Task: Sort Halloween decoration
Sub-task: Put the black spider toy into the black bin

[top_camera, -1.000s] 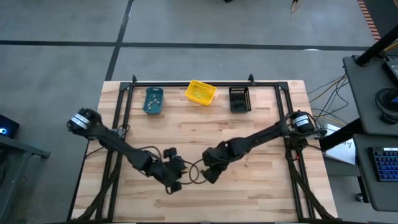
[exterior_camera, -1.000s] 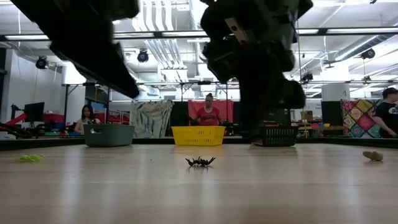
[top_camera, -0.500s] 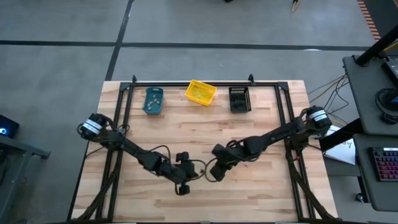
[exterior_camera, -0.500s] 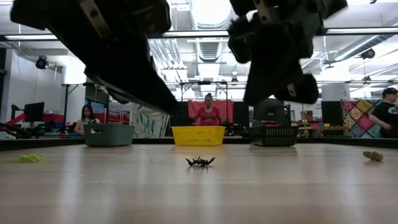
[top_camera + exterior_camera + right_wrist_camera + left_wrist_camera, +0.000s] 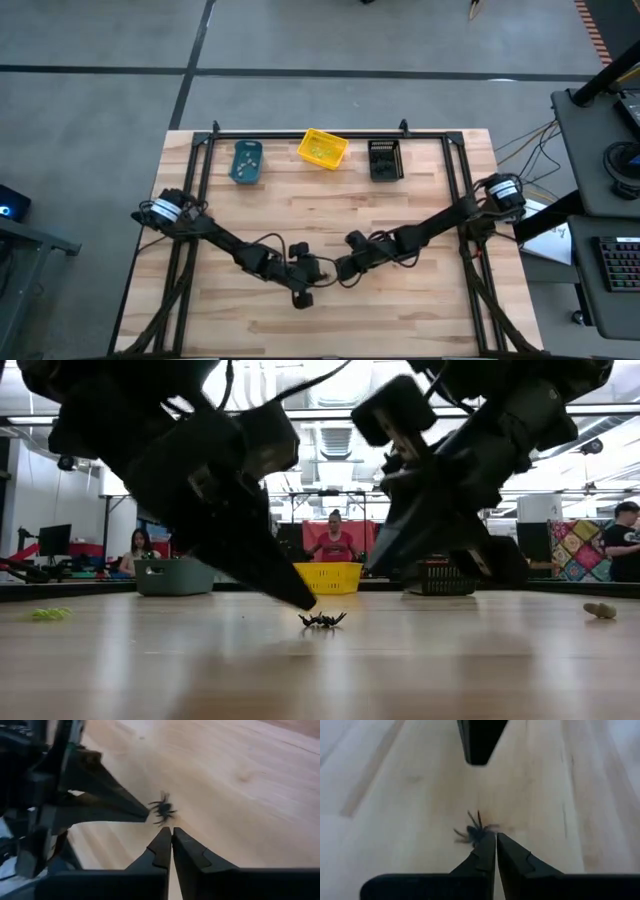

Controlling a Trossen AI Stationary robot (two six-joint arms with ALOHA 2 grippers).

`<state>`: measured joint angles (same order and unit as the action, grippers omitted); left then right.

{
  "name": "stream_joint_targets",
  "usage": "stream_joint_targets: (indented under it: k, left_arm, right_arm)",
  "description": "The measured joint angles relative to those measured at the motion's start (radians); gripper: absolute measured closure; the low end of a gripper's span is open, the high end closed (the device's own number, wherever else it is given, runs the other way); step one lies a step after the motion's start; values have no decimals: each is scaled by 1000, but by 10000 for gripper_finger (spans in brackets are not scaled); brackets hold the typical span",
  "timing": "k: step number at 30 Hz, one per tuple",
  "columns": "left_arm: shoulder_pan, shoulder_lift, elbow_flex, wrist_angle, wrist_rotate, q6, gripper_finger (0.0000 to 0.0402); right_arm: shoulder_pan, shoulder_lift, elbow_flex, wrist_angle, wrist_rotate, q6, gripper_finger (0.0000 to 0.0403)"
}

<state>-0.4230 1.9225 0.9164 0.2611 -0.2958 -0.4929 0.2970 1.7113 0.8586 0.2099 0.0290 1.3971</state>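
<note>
**Both tools closing in on one black spider, mid-worktop**

Seen from the high view, the left tool (image 5: 303, 283) and right tool (image 5: 345, 270) meet near the middle of the worktop (image 5: 420, 310), front half. Teal bin (image 5: 246, 161), yellow bin (image 5: 322, 148) and black bin (image 5: 385, 159) sit along the far edge, well apart from both tools. Wide bare board on all sides, so room to lift and carry looks good; arms crowd each other though.

Low view: black spider (image 5: 322, 620) lies flat on the worktop between the two tools, the left tool's tip just beside it. A yellow-green trinket (image 5: 45, 614) lies far off one side, a pale one (image 5: 600, 610) far off the other.

Left wrist view: fingers (image 5: 482, 857) pressed together, tip touching or just beside the spider; nothing held.

Right wrist view: fingers (image 5: 162, 847) also pressed together, spider just beyond the tip.

Spider likely very light, thin bendy legs, easily flicked away. Best taken by the body, fingers must part first.
</note>
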Motion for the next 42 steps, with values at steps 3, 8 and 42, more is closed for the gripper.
stream_joint_targets:
  k: [3, 8, 42]
  left_arm:
    - [3, 3, -4, -8, 1, -11, 401]
    - [7, 12, -6, 0, 8, -23, 402]
    - [9, 13, -55, 54, 18, -104, 402]
  right_arm:
    - [0, 31, 23, 0, 0, 17, 382]
    - [0, 87, 66, -2, 0, 18, 343]
    - [-2, 190, 210, -80, -39, -85, 275]
